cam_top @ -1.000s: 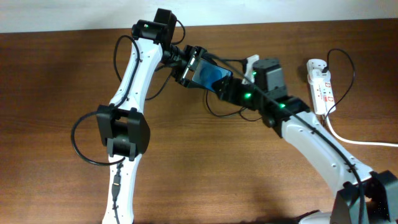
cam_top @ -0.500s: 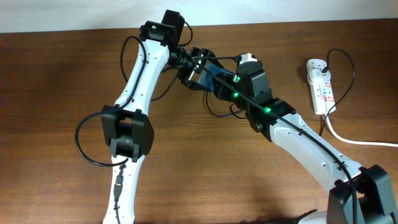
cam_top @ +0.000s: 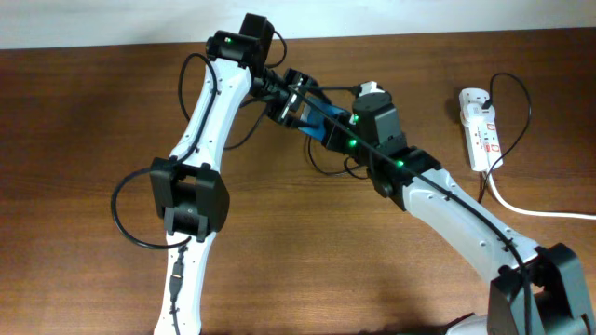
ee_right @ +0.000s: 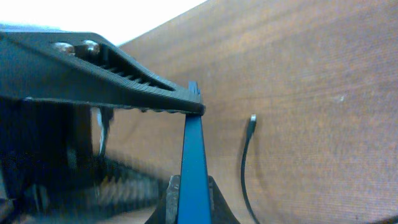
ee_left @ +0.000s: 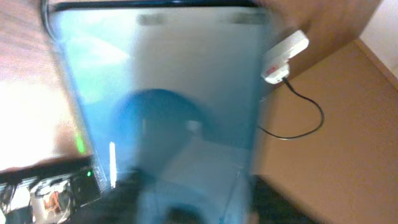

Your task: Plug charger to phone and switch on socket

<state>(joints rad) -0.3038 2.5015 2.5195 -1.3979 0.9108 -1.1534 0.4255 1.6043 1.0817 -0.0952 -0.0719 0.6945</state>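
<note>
Dark brown wood table point(cam_top: 84, 112) w/ horizontal grain is taking up nearly all of overhead view; pale wall point(cam_top: 93, 23) is running along its far edge, approx. straight.

Overhead looks down at a slant over the counter point(cam_top: 74, 112). Left wrist view presses close to the phone point(ee_left: 161, 93) screen, blurred; right wrist sees it edge-on. The socket point(ee_left: 285, 50) shows overhead and from left wrist.
</note>
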